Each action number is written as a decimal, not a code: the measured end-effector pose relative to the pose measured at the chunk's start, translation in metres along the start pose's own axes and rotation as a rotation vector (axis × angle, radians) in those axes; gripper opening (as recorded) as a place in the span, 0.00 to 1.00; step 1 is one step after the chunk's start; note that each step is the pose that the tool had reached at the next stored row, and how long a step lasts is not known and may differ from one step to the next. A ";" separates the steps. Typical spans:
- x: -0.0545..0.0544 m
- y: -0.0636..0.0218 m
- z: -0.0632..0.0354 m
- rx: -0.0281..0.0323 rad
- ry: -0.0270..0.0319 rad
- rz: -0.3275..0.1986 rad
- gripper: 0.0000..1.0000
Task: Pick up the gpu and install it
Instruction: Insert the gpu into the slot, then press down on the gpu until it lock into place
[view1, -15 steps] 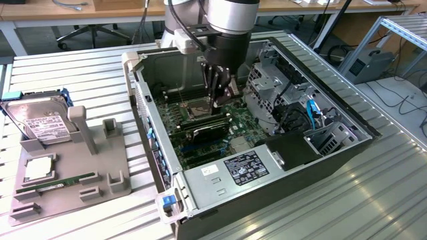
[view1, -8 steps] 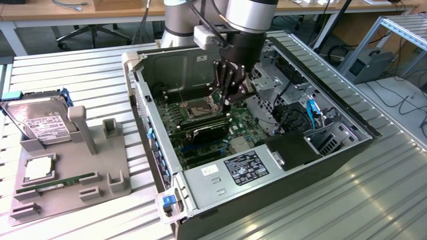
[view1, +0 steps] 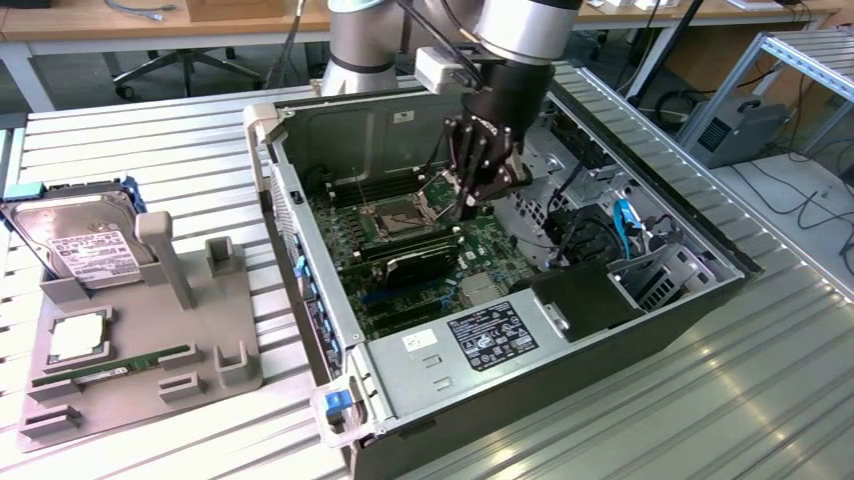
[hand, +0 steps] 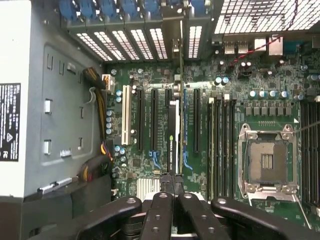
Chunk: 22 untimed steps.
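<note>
The gpu (hand: 172, 135) stands on edge in a slot of the green motherboard, seen as a thin dark strip, its metal bracket running up to the rear slot openings. In the exterior view the gpu (view1: 407, 262) is a dark card upright inside the open computer case (view1: 283, 215). My gripper (view1: 467, 195) hangs over the middle of the case, above the card. In the wrist view my gripper (hand: 172, 187) is in line with the card's near end. Its fingers are shut together and nothing shows between them.
A grey fixture (view1: 180, 330) at the exterior view's left carries a hard drive (view1: 80, 245), a green RAM stick (view1: 114, 368) and a CPU (view1: 78, 335). Inside the case are the CPU socket (hand: 267, 160), the power supply (view1: 487, 335) and cables (view1: 621, 225).
</note>
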<state>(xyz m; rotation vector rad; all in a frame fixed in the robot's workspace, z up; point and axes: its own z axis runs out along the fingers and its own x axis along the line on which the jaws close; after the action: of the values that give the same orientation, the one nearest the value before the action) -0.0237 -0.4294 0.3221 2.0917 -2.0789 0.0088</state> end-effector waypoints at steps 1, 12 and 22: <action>0.000 -0.0020 -0.0002 -0.0020 0.0000 0.000 0.11; 0.000 -0.0191 -0.0022 -0.0180 0.0001 -0.002 0.11; 0.000 -0.0191 -0.0022 -0.0180 0.0000 -0.003 0.11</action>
<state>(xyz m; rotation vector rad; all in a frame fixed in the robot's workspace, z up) -0.0045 -0.4294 0.3217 2.0840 -2.0685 -0.0103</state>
